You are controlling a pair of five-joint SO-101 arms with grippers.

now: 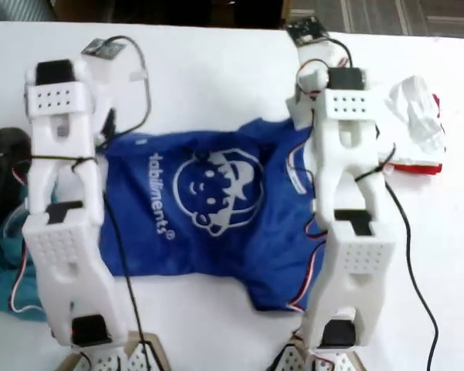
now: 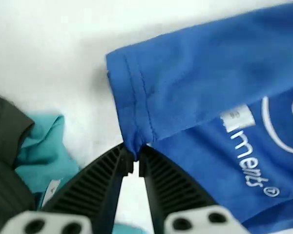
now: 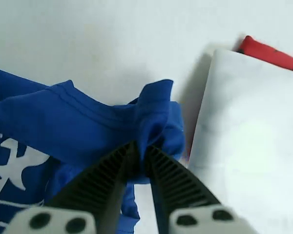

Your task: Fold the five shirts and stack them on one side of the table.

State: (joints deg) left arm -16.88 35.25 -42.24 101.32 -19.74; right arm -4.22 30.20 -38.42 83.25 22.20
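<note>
A blue shirt [image 1: 216,216] with a white cartoon print lies spread in the middle of the white table, between the two arms. My left gripper [image 2: 136,160] is shut on the hem of the blue shirt [image 2: 185,87] at one corner. My right gripper [image 3: 140,155] is shut on a bunched edge of the blue shirt [image 3: 88,122], close to a folded white shirt [image 3: 249,136] that lies on a red one [image 3: 268,53]. In the high view the white shirt [image 1: 414,108] and the red shirt [image 1: 417,165] sit at the right of the table.
A teal shirt [image 1: 4,263] and a dark garment [image 1: 4,154] lie at the left edge of the table; both appear beside my left gripper as teal cloth [image 2: 41,151] and dark cloth [image 2: 5,161]. Cables run along both arms.
</note>
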